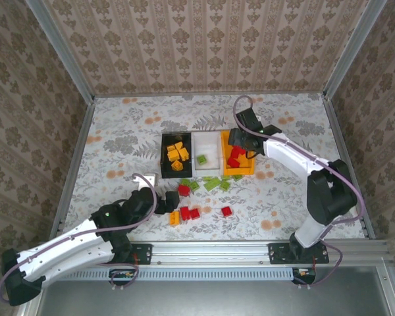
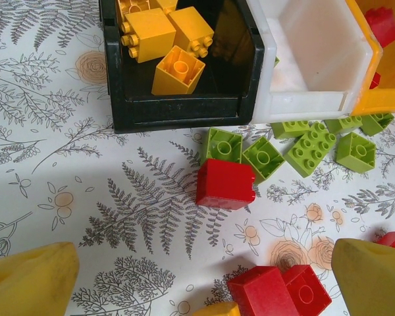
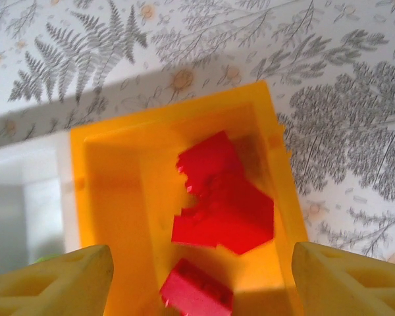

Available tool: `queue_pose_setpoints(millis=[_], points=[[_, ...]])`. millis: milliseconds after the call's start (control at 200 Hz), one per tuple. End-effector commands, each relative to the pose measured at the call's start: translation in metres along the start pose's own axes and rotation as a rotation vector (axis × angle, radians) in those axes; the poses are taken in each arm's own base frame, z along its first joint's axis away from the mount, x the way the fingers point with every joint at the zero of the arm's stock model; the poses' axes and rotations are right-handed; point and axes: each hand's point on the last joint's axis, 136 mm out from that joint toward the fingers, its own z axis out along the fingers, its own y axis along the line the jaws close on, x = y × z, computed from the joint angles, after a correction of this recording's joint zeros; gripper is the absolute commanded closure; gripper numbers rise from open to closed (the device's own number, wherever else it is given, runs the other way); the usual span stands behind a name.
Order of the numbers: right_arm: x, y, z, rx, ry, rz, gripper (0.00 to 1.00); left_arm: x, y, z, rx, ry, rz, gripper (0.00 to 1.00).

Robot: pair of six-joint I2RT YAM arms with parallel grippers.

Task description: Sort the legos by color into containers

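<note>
left arm [image 1: 72, 240] lies low, stretched from the near left corner out over the middle of the desk [image 1: 118, 131], its left fingers [image 2: 26, 276] spread wide and empty

straight ahead of them sits a red brick [image 2: 225, 184], and two more red bricks [image 2: 280, 289] lie just inside the right-hand fingertip

past the single red brick is a row of green bricks [image 2: 309, 150], then the black bin [image 2: 178, 112] holding yellow bricks [image 2: 151, 33], with the white bin [image 2: 303, 99] touching its side

right arm [image 1: 286, 151] is bent at the elbow, forearm reaching back and inward, wrist tipped down

the right fingers [image 3: 52, 276] hang apart with nothing held, above the orange bin [image 3: 112, 197], a red heap [image 3: 224, 197] of bricks lying in it below the gap between them
</note>
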Motion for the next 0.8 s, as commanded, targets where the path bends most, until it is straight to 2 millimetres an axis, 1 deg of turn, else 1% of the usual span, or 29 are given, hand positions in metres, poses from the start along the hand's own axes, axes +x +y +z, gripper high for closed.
queue_pose_setpoints(millis=[0, 90, 145, 170, 205, 250, 295, 400, 535, 630, 690, 795], points=[[0.036, 0.013, -0.028, -0.093, 0.030, -0.021, 0.25, 0.003, 0.009, 0.001, -0.034, -0.002, -0.013, 0.00], [0.075, 0.019, -0.036, -0.127, 0.056, -0.030, 0.23, 0.002, 0.010, 0.002, -0.035, -0.005, -0.009, 0.00], [0.098, 0.023, -0.037, -0.141, 0.074, -0.031, 0.22, 0.001, 0.011, 0.002, -0.038, -0.006, -0.011, 0.00], [0.109, 0.024, -0.036, -0.144, 0.088, -0.031, 0.17, 0.001, 0.011, 0.002, -0.038, -0.006, -0.012, 0.00], [0.123, 0.024, -0.033, -0.145, 0.106, -0.023, 0.16, 0.002, 0.012, 0.003, -0.038, -0.004, -0.013, 0.00], [0.136, 0.026, -0.028, -0.147, 0.117, -0.012, 0.16, 0.002, 0.012, 0.003, -0.038, -0.004, -0.015, 0.00], [0.144, 0.025, -0.022, -0.139, 0.121, -0.004, 0.16, 0.003, 0.013, 0.004, -0.039, 0.000, -0.015, 0.00], [0.152, 0.026, -0.009, -0.121, 0.138, 0.005, 0.18, 0.004, 0.014, 0.004, -0.039, 0.003, -0.022, 0.00], [0.151, 0.031, 0.002, -0.114, 0.127, 0.012, 0.19, 0.006, 0.013, 0.004, -0.031, 0.008, -0.026, 0.00], [0.152, 0.029, 0.009, -0.085, 0.130, 0.015, 0.20, 0.007, 0.014, 0.004, -0.029, 0.007, -0.031, 0.00], [0.154, 0.025, 0.012, -0.048, 0.141, 0.012, 0.22, 0.007, 0.015, 0.004, -0.029, 0.005, -0.036, 0.00], [0.160, 0.016, 0.017, -0.004, 0.154, 0.012, 0.31, 0.007, 0.016, 0.003, -0.029, 0.003, -0.037, 0.00]])
